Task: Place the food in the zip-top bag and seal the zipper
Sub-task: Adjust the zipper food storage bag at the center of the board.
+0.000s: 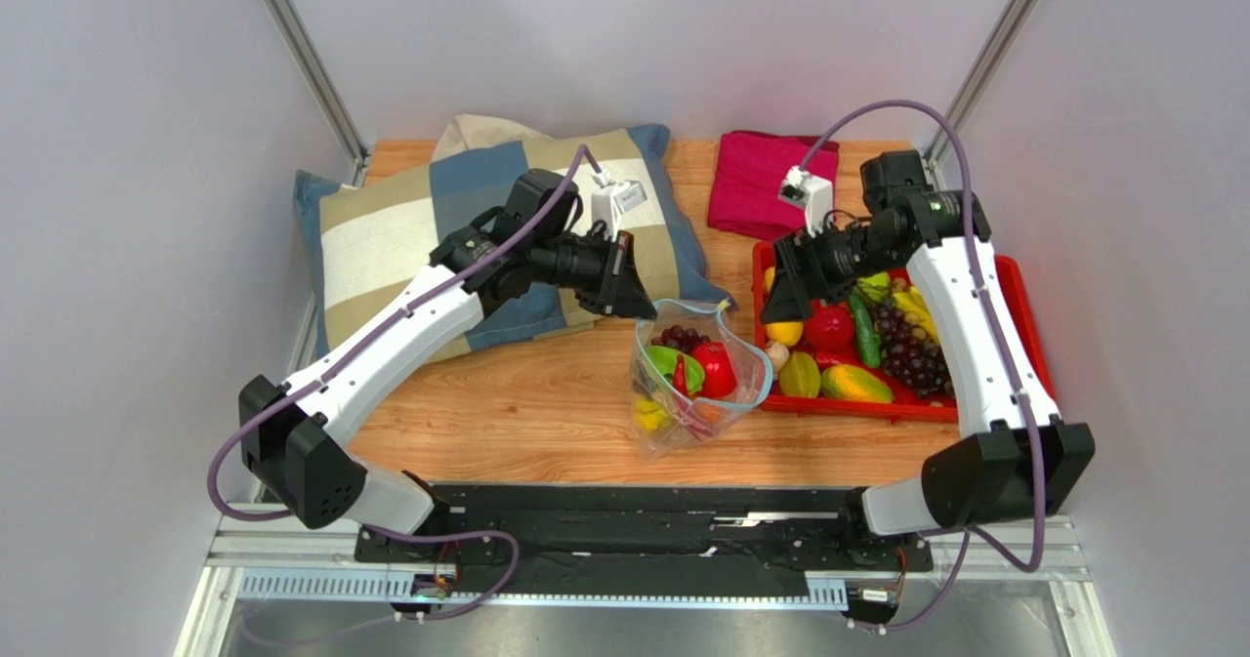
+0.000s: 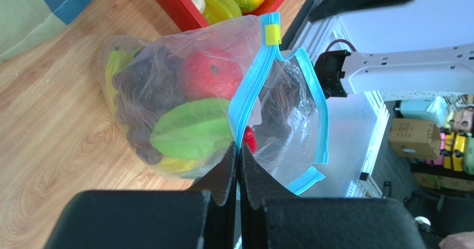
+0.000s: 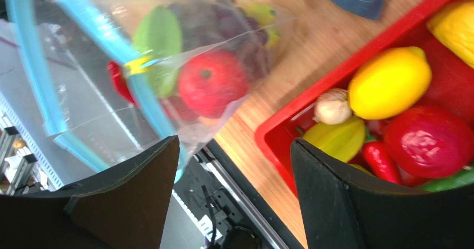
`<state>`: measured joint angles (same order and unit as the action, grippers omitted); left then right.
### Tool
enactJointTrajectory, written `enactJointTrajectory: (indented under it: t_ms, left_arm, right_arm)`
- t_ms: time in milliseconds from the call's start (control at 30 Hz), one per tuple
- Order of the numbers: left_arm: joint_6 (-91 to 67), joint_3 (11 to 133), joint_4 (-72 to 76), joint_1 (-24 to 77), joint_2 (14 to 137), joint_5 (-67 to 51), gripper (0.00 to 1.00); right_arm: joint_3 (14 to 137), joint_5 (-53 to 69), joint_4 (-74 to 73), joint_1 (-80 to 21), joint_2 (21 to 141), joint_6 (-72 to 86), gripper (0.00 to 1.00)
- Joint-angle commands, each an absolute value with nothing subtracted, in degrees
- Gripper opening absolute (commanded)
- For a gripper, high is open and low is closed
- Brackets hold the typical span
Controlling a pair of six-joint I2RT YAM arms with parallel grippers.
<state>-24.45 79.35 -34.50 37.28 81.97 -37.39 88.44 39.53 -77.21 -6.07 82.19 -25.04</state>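
Wooden table [image 1: 543, 394] with a checked pillow [image 1: 411, 233] at the back left and a red tray [image 3: 334, 77] of spare toy produce on the right. The zip-top bag [image 1: 702, 379] sits between the two arms, just left of the tray. It's already loaded: red apple [image 2: 214, 77], green star fruit [image 2: 192, 129], purple grapes [image 2: 139, 99] and a bit of banana [image 2: 114, 63] all show through the plastic.

The left gripper [image 2: 238, 149] is clamped tight on the teal zipper [image 2: 245, 99] at one end of the mouth. From that pinch the strip runs straight away from the claw to the yellow slider tab [image 2: 272, 33] at the far end. The other lip bows out wide, so the mouth is gaping, not sealed.

The right gripper [image 3: 233, 143] is spread wide and holding nothing, hanging over the tray's left edge. The bag lies to its left and the tray food to its right.

My read: the left arm is the anchor, and the slider end lies toward the free right arm. Closing has to travel along that strip.
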Motion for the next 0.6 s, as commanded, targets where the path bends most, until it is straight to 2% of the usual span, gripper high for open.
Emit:
enactJointTrajectory:
  t_ms: [0,133,233,400,467,500,533,567]
  left_arm:
    - [-27.06,79.19,-30.59,35.86,81.30,-38.93,0.00]
    - [-28.04,79.63,-30.23,34.98,82.00,-39.37,0.00]
    - [-28.04,79.80,-30.15,34.89,82.00,-39.29,0.00]
    - [-28.04,79.72,-30.41,34.81,81.74,-39.20,0.00]
    - [-28.12,79.45,-30.32,34.89,81.48,-39.11,0.00]
    - [-28.12,79.37,-30.24,34.89,81.47,-39.02,0.00]
    - [-28.12,79.28,-30.32,34.81,81.47,-38.85,0.00]
    - [-28.12,79.36,-30.50,34.46,81.30,-39.02,0.00]
  right_arm:
    - [84.04,44.83,-89.66,-7.99,75.69,-24.80,0.75]
    - [81.30,44.04,-87.01,-10.19,75.14,-24.52,0.73]
    - [80.95,42.89,-87.45,-13.18,76.98,-25.40,0.66]
    - [81.48,41.59,-88.33,-15.99,78.92,-26.45,0.65]
    - [80.60,40.00,-87.46,-17.48,79.54,-26.37,0.61]
    - [80.07,38.69,-87.28,-18.01,79.71,-26.54,0.57]
    - [79.98,38.06,-87.10,-18.37,80.06,-26.63,0.41]
    - [79.98,37.27,-87.27,-18.89,81.03,-26.63,0.28]
